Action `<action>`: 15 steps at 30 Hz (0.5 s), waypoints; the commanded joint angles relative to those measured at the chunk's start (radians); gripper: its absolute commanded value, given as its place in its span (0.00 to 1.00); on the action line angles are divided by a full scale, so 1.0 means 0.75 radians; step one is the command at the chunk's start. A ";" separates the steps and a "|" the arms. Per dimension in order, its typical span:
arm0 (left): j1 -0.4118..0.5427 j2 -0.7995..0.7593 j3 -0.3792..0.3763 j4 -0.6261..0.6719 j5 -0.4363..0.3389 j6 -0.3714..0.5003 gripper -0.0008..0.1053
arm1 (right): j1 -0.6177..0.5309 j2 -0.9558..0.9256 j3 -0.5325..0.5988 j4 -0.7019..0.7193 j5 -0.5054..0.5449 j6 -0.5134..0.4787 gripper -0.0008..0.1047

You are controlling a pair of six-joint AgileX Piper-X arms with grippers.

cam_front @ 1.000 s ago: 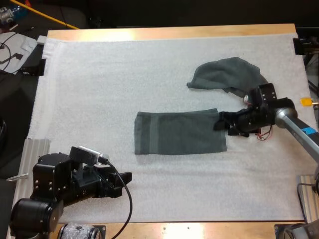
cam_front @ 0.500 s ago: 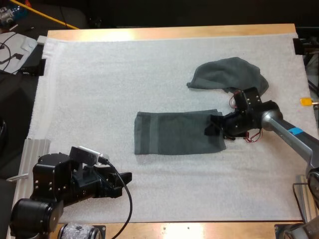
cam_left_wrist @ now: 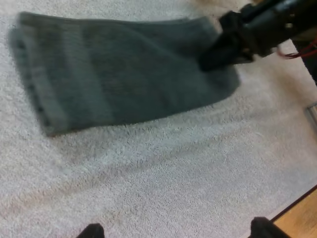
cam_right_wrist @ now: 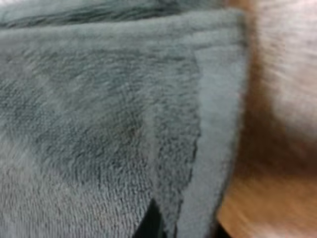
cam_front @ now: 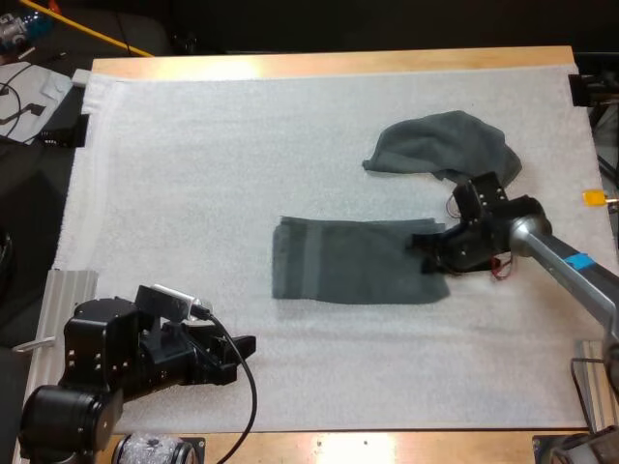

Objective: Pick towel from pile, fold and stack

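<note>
From above, the folded towel [cam_front: 353, 275] lies flat mid-mat [cam_front: 193, 174], the crumpled towel [cam_front: 440, 145] just beyond its right end on the far side; the right gripper [cam_front: 426, 253] is at that right end, and the left gripper [cam_front: 242, 346] sits near left, well apart from both towels. In the left wrist view, its fingertips [cam_left_wrist: 91, 231] stand wide apart over bare mat. In the right wrist view, the folded towel's hem sits pinched between that gripper's jaws
</note>
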 commanded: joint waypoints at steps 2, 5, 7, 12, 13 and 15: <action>0.000 -0.010 -0.010 -0.002 0.020 0.000 0.55 | 0.000 -0.140 -0.009 0.258 0.408 -0.196 0.01; -0.001 -0.006 -0.010 -0.006 0.020 0.004 0.55 | -0.002 -0.220 -0.020 0.386 0.620 -0.311 0.01; -0.007 -0.004 -0.009 -0.006 0.021 0.003 0.55 | 0.001 -0.254 -0.026 0.443 0.731 -0.361 0.01; -0.007 -0.009 -0.007 -0.006 0.022 0.006 0.55 | 0.002 -0.328 -0.050 0.502 0.799 -0.371 0.01; -0.004 -0.010 -0.010 -0.005 0.024 0.007 0.55 | 0.002 -0.337 -0.054 0.500 0.779 -0.360 0.01; -0.004 -0.004 -0.007 -0.002 0.023 0.005 0.55 | 0.006 -0.338 -0.054 0.503 0.693 -0.337 0.01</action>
